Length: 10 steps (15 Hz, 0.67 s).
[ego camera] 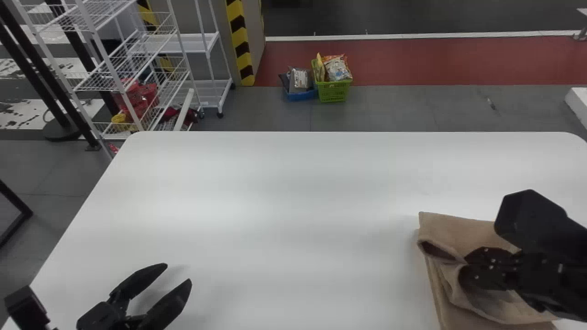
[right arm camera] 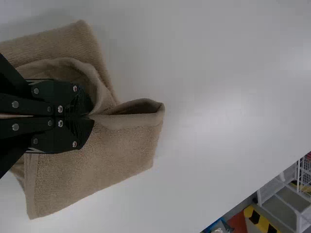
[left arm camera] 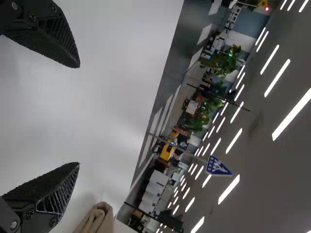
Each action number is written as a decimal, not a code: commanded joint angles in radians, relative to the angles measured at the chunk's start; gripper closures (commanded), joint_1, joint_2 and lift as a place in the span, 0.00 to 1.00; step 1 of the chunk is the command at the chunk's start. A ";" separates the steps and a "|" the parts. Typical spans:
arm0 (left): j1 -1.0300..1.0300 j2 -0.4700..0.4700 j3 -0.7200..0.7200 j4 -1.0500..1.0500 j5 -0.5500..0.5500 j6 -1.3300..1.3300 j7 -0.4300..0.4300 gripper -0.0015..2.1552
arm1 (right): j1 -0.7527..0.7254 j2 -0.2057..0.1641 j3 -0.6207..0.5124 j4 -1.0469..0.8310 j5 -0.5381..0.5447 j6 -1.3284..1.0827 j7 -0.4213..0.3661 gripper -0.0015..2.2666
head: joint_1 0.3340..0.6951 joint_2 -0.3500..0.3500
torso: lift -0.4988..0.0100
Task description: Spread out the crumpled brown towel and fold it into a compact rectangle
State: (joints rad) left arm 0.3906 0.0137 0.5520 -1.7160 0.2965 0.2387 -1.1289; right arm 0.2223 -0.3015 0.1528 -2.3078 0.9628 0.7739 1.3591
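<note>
Pinching the brown towel (right arm camera: 99, 165), the right gripper (right arm camera: 91, 116) is risking skewed layers from uneven tugging; the left gripper (ego camera: 178, 272) is hovering, fingers apart.

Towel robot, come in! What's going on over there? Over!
Right pincer shut on the towel. Left pincer open above the table, empty. Towel folded over itself, not neat. Right arm hides part of it from above.

A white wire rack (ego camera: 98, 82) stands at the upper left of the head view, a yellow-and-black striped strip (ego camera: 240, 41) to its right. Near the top centre, a green basket (ego camera: 334, 92) of packets (ego camera: 338, 69) sits beside a blue basket (ego camera: 300, 96). Right of centre in the left wrist view is a blue sign (left arm camera: 217, 166).
</note>
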 commanded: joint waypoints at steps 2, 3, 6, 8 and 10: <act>0.008 0.002 0.031 -0.002 0.010 -0.003 -0.011 0.05 | -0.034 0.004 0.064 0.053 0.086 -0.014 0.008 0.63 | 1.00 0.75 | 0.73; 0.008 0.005 0.040 -0.001 0.012 -0.003 -0.014 0.05 | -0.035 -0.008 0.039 0.062 0.086 -0.020 0.008 0.63 | 1.00 0.78 | 0.73; 0.005 0.006 0.042 0.001 0.015 -0.006 -0.009 0.05 | 0.029 -0.054 0.011 0.039 0.086 -0.020 0.008 0.63 | 1.00 0.76 | 0.73; 0.002 0.008 0.040 0.001 0.012 -0.006 -0.005 0.05 | 0.065 -0.071 -0.042 -0.007 0.079 -0.017 0.008 0.63 | 1.00 0.73 | 0.73; 0.001 0.006 0.039 0.001 0.010 -0.006 -0.002 0.05 | 0.083 -0.094 -0.067 -0.013 0.076 -0.020 0.008 0.63 | 1.00 0.69 | 0.73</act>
State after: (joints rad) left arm 0.3923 0.0209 0.5911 -1.7149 0.3074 0.2325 -1.1310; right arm 0.2935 -0.3799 0.1027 -2.3135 1.0407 0.7548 1.3591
